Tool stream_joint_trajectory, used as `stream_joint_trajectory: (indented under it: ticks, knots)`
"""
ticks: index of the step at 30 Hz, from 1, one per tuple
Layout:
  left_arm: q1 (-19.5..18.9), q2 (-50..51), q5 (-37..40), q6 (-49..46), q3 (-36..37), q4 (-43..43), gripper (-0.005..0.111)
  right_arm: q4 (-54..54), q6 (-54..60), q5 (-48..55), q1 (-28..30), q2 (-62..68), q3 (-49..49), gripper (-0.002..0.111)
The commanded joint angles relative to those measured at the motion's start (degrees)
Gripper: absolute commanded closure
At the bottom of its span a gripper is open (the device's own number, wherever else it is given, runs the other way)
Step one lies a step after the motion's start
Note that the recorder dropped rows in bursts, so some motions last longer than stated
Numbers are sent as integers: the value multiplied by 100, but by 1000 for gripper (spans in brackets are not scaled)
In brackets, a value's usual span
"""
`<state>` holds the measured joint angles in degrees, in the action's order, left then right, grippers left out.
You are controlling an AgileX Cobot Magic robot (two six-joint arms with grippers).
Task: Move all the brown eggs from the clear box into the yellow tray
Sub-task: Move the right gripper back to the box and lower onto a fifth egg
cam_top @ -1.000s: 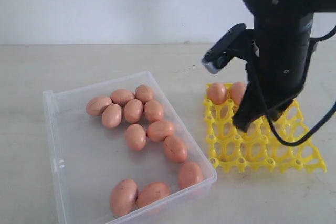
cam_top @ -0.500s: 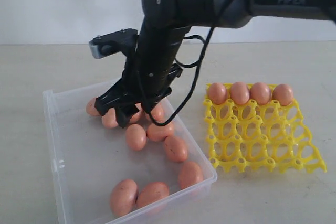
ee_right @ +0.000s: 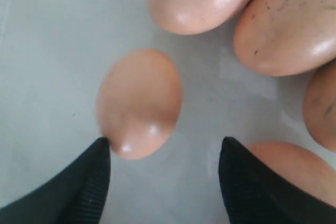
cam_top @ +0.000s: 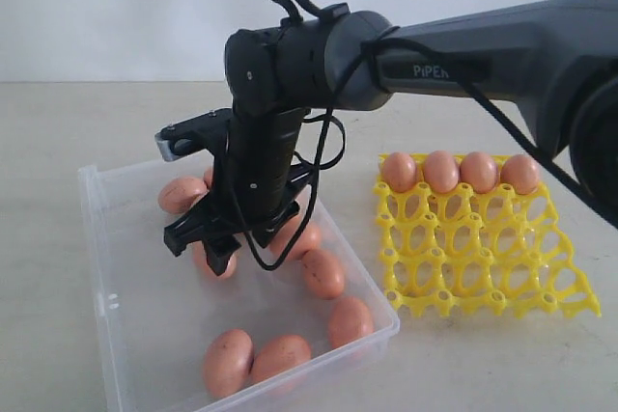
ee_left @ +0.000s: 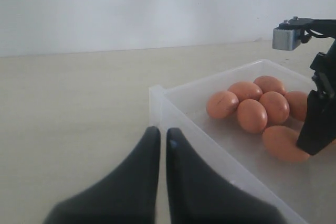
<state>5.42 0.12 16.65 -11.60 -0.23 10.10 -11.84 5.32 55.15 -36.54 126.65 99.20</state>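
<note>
Brown egg (ee_right: pixel 139 103) that I judge next lies on the floor of the clear box (cam_top: pixel 126 287), just ahead of my right gripper (ee_right: pixel 164 148). It sits off-centre, seemingly touching one fingertip, with its long axis pointing away from me, across the closing line. My jaws stand wide and hold nothing. My left gripper (ee_left: pixel 159 134), pinched closed and empty, sits outside the box wall over the tabletop (ee_left: pixel 68 103), so the right arm (cam_top: pixel 435 55) is nearer. I count twelve eggs in the box, some behind that arm. Four fill the back row of the yellow tray (cam_top: pixel 483 267).
</note>
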Motion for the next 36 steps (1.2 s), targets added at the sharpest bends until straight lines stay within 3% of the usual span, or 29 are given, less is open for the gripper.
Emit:
stream_joint_trajectory:
  ticks: [1,21,27,36]
  knots:
    - [31,-12,-41,-3,23,-10,103,34,-100,-411,3,75,36,56]
    - [31,-12,-41,-3,23,-10,103,-4,966,-1198,3,76,36,56]
    - [31,-12,-41,-3,23,-10,103,-4,3241,-923,3,76,36,56]
    - [31,-12,-41,-3,23,-10,103,-4,4005,-709,3,76,36,56]
